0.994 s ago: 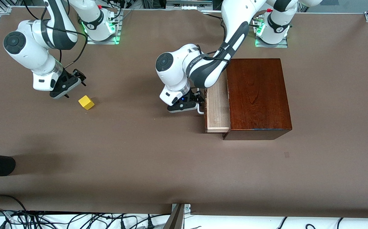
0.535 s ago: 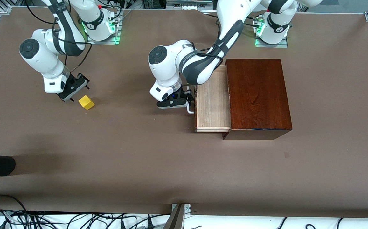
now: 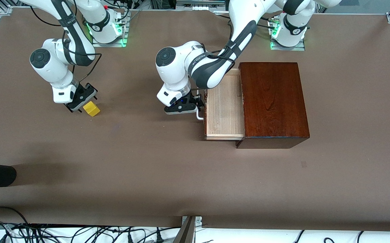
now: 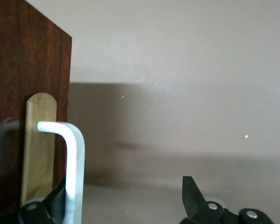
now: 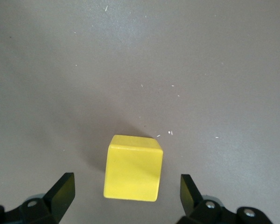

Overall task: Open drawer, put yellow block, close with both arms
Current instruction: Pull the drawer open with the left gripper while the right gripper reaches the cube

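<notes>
Hovering my released right end effector (image 5: 126, 196) over the yellow block (image 3: 91, 109) at the frame's left, I risked nudging it; my left end effector (image 3: 184, 107), released, hooked the open drawer's (image 3: 223, 111) handle (image 4: 72, 163) mid-frame and might slip off.

Brown table cover (image 3: 147, 168), black cables (image 3: 63, 233) along its near edge.
</notes>
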Available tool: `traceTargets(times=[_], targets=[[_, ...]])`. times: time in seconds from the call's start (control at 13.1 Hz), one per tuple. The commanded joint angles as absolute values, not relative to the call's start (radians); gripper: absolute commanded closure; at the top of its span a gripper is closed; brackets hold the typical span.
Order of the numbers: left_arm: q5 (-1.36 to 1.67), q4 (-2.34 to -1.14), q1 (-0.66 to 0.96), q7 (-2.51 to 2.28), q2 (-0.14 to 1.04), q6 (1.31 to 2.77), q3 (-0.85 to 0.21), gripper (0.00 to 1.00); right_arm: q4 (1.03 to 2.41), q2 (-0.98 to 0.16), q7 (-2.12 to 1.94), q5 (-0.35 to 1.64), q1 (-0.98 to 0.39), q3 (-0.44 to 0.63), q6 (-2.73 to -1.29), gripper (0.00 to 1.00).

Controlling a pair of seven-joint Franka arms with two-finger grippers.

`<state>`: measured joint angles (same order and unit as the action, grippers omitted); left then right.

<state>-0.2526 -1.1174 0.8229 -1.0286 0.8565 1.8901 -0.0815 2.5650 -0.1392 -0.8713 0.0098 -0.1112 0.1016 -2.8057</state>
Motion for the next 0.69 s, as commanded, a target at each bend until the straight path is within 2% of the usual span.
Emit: traceTargets(times=[0.0,0.38,0.61], targets=[[-0.196,-1.100,0.813,-1.022,0.824,1.789,-0.104,0.00,2.565,-0.170,-0.896,0.005,-0.104,0.103,-2.853,0.00],[-0.161,-1.098,0.815,-1.017,0.784,1.683,-0.107,0.00,2.563,-0.231,-0.897,0.005,-0.104,0.103,-2.928,0.00],[-0.100,-1.100,0.799,-1.015,0.703,1.626,-0.101,0.00,2.562,-0.244,-0.896,0.005,-0.104,0.103,-2.938,0.00]])
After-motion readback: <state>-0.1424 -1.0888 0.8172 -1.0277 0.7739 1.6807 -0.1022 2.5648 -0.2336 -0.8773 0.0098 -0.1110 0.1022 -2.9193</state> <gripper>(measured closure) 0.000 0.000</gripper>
